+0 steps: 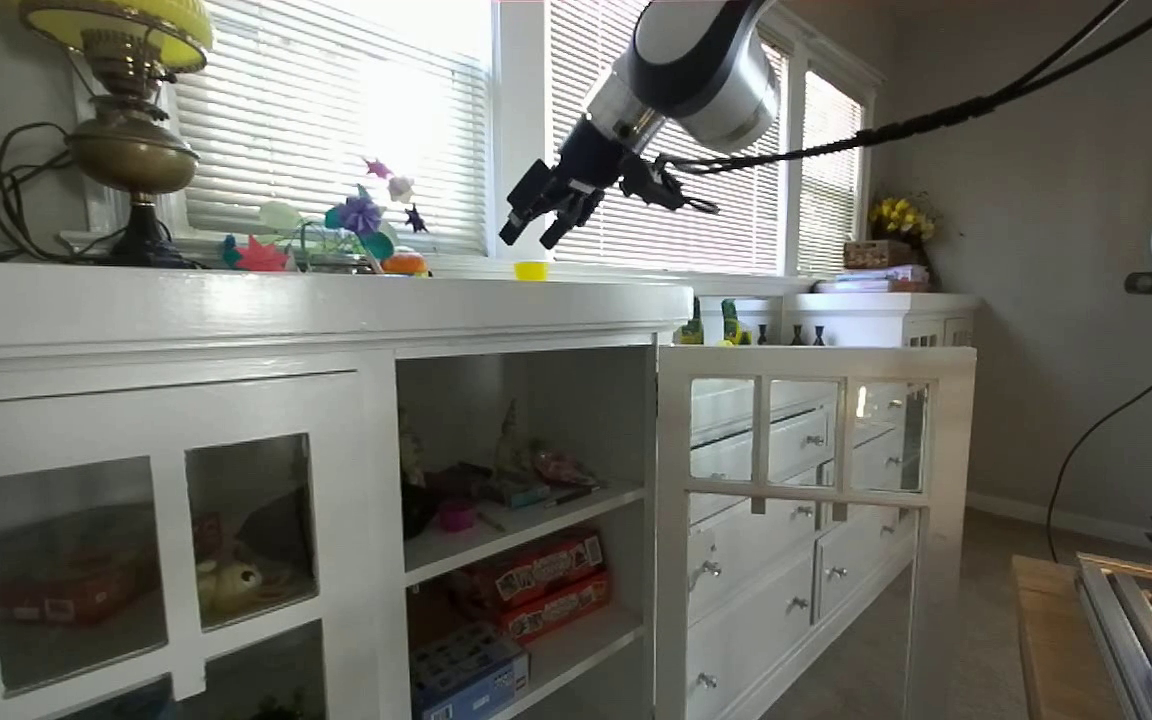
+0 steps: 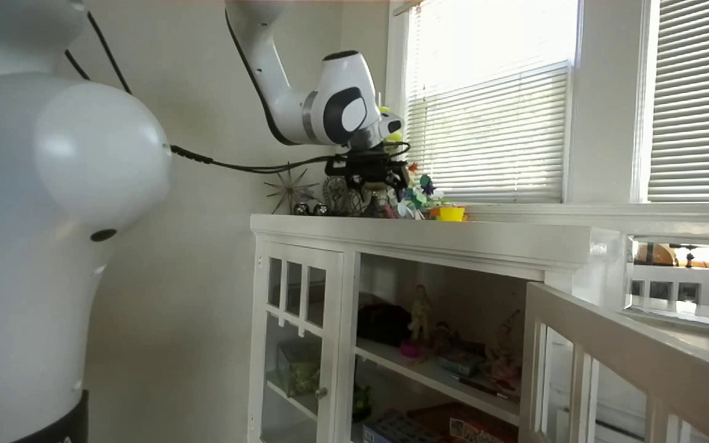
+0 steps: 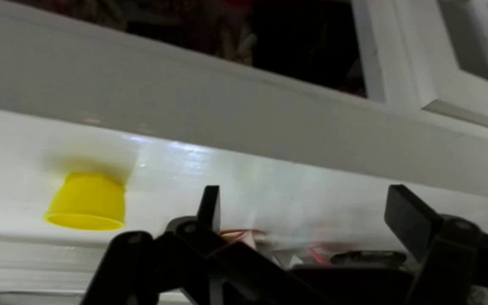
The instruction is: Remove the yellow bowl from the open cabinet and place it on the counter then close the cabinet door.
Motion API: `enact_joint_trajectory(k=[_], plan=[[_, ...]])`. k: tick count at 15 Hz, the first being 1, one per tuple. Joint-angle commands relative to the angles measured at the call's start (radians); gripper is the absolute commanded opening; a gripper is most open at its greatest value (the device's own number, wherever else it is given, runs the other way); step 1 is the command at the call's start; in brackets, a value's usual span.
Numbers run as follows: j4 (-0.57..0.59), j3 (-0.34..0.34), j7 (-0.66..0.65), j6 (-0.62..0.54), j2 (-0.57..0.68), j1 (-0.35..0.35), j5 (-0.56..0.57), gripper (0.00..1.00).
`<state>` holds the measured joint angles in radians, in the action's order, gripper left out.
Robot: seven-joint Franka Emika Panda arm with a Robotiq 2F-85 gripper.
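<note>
- White counter, three windows behind.
- One yellow bowl, upright on the counter.
- One gripper, raised above counter height; jaws spread wide, released, bowl outside their gap.
- One cabinet below, open; on the lower shelf, two red boxes, one blue box.
- One cabinet door, swung wide; three small panes across top.
- One brass lamp on the counter.

Cabinet door, bottom off-frame

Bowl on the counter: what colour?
The bowl is plain bright yellow; it shows best in the wrist view.
</note>
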<state>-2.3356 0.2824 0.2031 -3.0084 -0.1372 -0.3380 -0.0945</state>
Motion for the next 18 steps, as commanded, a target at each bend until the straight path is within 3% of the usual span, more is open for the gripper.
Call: enact_joint_trajectory(k=[1, 2, 3, 5, 9, 14, 18], plan=[[-0.033, -0.046, -0.036, 0.272, -0.139, -0.032, -0.019, 1.00], [-0.024, -0.056, -0.037, 0.355, -0.160, -0.046, -0.041, 1.00], [-0.003, -0.122, 0.007, 0.243, -0.082, 0.056, -0.049, 1.00], [-0.003, -0.136, 0.000, 0.330, -0.123, 0.038, -0.059, 1.00], [-0.010, -0.135, -0.002, 0.346, -0.134, 0.036, -0.060, 1.00], [-0.146, -0.214, -0.101, 0.364, -0.236, 0.185, 0.005, 1.00], [-0.265, -0.234, -0.139, 0.415, -0.355, 0.273, 0.007, 1.00]])
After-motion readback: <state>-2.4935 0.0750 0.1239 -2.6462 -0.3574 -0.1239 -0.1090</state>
